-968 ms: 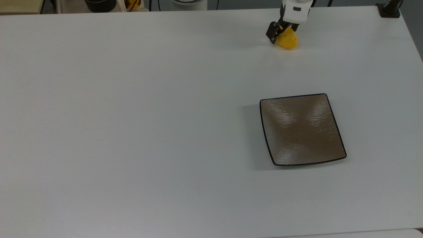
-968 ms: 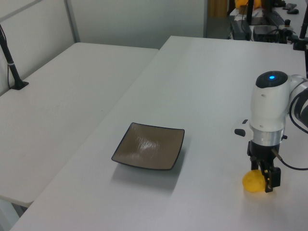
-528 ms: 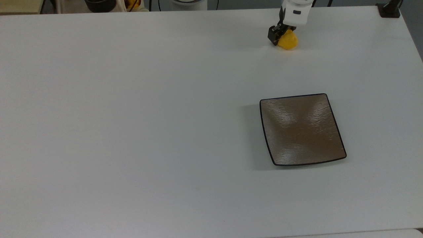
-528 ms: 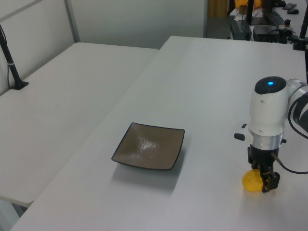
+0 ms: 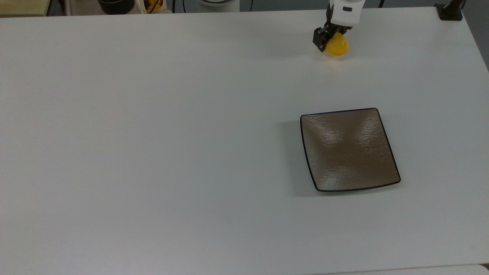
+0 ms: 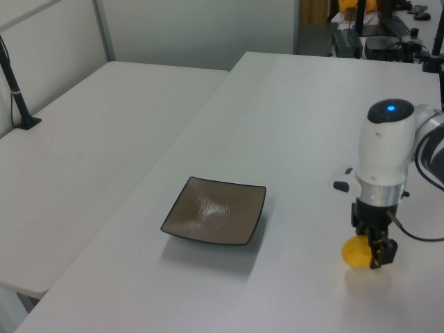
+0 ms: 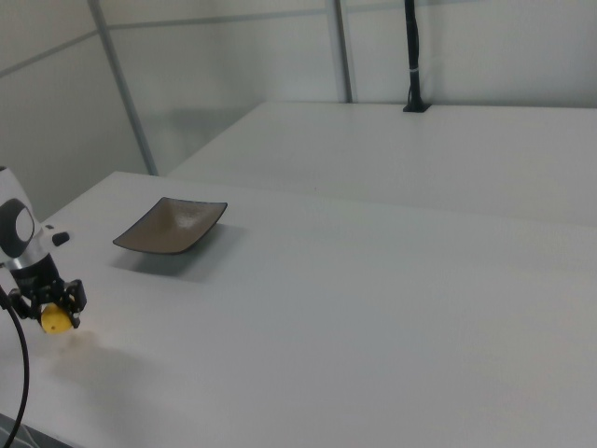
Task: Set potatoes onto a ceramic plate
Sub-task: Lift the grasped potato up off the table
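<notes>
The gripper (image 5: 329, 39) is clamped on the yellow potato (image 5: 337, 46), held just clear of the white table (image 5: 153, 133) near its far edge in the top view; the square ceramic plate (image 5: 349, 149) sits bare, well apart; the grasp looks done, carrying and placing remain.

My gripper (image 7: 54, 308) has jaws clamped on the potato (image 7: 56, 321), above the bench (image 7: 373, 308); ceramic plate (image 7: 171, 226) well apart.
</notes>
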Controlling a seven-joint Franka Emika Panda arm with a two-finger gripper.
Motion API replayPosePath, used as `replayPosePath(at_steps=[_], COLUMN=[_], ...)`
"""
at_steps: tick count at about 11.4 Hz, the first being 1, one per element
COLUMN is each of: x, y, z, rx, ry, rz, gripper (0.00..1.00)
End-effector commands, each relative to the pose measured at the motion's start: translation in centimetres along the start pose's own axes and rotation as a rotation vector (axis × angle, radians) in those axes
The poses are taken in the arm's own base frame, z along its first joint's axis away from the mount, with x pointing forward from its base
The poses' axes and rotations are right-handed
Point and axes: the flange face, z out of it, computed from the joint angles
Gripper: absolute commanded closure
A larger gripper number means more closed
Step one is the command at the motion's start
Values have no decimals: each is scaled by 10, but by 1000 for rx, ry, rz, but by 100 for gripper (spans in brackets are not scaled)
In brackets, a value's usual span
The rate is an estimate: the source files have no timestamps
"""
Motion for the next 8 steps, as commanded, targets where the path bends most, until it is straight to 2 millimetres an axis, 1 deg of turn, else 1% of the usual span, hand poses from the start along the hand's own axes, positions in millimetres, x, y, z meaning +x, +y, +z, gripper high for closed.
replayPosePath(at_steps=[1,2,4,5,6,7,8], x=[17,25,41,46,50,53,55], y=[42,58,95,107,119,127,130], z=[-65,-92,-147,-170,-188,-199,-203], rx=[-47,-52,-46,-46,-46,-45,-44], ry=[-1,-21,9,35,54,65,71], rz=[88,117,189,211,233,246,253], gripper=[95,95,95,95,95,95,95])
